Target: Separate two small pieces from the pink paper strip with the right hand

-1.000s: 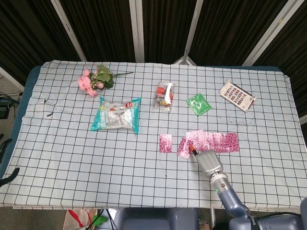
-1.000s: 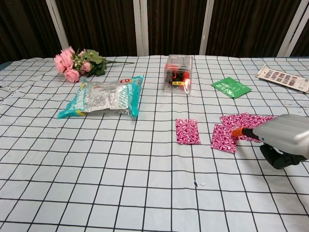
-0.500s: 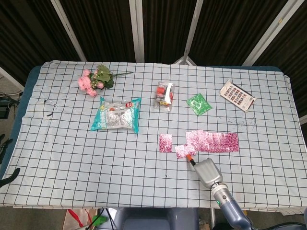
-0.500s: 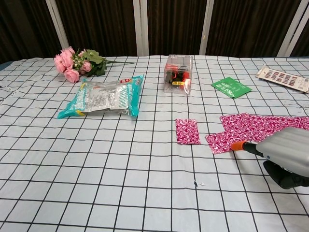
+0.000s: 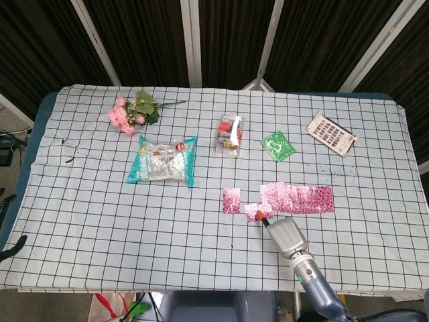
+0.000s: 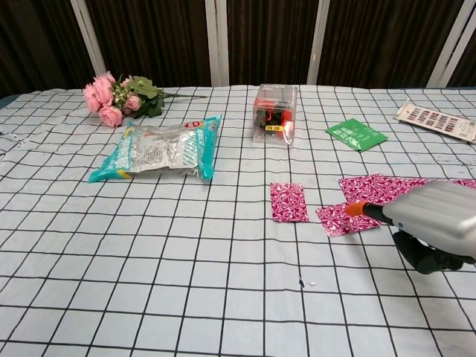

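- Right hand (image 6: 435, 223) at lower right of chest view; lower centre-right in head view (image 5: 287, 235). Grey back faces both cameras, fingers tucked beneath. One orange fingertip (image 6: 354, 210) pokes out toward frame left.
- Grip state: cannot tell. The orange tip rests on, or just over, the near edge of a loose pink piece (image 6: 343, 219); whether it presses, pinches or only touches is hidden by the hand's body.
- Judgement: tip-on-paper looks like a sliding contact, dragging the piece off rather than lifting it.
- Second piece still touches the strip (image 6: 387, 187) (no gap in head view), so it does not yet read as separated.
- First piece (image 6: 288, 201) lies flat just left of the second, a strip of cloth between them. Only the first piece looks clearly detached; task judged near complete.
- Strip runs rightward at mid-right of frame, flat on the checked bench (image 6: 186, 260); its right end is covered by the hand in chest view, visible in head view (image 5: 298, 198).
- Left hand at left edge of head view.
- Farther out, untouched: green packet (image 6: 356, 134), clear box (image 6: 275, 112), teal bag (image 6: 158, 150), flowers (image 6: 119, 97) upper left, card (image 6: 437, 120) upper right.
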Available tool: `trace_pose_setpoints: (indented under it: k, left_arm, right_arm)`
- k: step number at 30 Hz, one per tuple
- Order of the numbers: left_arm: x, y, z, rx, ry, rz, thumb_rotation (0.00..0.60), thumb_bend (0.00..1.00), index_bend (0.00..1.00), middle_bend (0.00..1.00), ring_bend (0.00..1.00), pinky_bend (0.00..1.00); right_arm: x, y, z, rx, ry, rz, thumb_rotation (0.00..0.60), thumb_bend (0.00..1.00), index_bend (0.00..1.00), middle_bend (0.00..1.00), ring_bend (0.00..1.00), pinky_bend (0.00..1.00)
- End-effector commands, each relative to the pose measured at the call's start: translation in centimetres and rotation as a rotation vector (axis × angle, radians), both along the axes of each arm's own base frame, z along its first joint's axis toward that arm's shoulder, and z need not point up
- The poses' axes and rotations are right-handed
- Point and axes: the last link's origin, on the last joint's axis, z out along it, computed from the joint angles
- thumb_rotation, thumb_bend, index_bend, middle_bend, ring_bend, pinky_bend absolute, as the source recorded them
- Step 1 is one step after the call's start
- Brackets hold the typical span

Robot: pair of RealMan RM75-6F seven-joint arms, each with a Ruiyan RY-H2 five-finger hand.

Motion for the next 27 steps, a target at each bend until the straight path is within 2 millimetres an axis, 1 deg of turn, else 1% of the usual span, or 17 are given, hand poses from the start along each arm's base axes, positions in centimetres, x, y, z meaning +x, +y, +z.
trace_pose_setpoints:
  k: [1, 8, 13, 20, 27]
  left_arm:
    - [0.0, 0.0, 0.1, 0.003, 0.001, 0.001, 0.600, 0.38, 0.14, 0.00, 0.00, 0.09]
    - [0.0, 0.0, 0.1, 0.005, 0.002, 0.001, 0.600, 0.38, 0.14, 0.00, 0.00, 0.09]
    - [0.0, 0.0, 0.1, 0.003, 0.002, 0.002, 0.600, 0.38, 0.14, 0.00, 0.00, 0.09]
    - [0.0, 0.0, 0.1, 0.002, 0.000, 0.002, 0.600, 0.38, 0.14, 0.00, 0.00, 0.09]
    - [0.0, 0.0, 0.0, -0.002, 0.001, 0.001, 0.600, 0.38, 0.14, 0.00, 0.00, 0.09]
  right_arm:
    - [-0.1, -0.6, -0.5, 0.007, 0.012, -0.015, 0.600, 0.85, 0.11, 0.84, 0.83, 0.54]
    - [-0.5, -1.2, -1.4, 0.022, 0.031, -0.040, 0.600, 0.85, 0.11, 0.84, 0.83, 0.54]
    - [-0.8, -0.9, -1.6, 0.030, 0.036, -0.044, 0.600, 0.85, 0.11, 0.84, 0.83, 0.54]
    - [-1.2, 0.5, -1.1, 0.046, 0.044, -0.029, 0.600, 0.85, 0.11, 0.84, 0.83, 0.54]
    - [-1.9, 2.9, -0.6, 0.085, 0.059, -0.020, 0.600, 0.86, 0.11, 0.84, 0.83, 0.54]
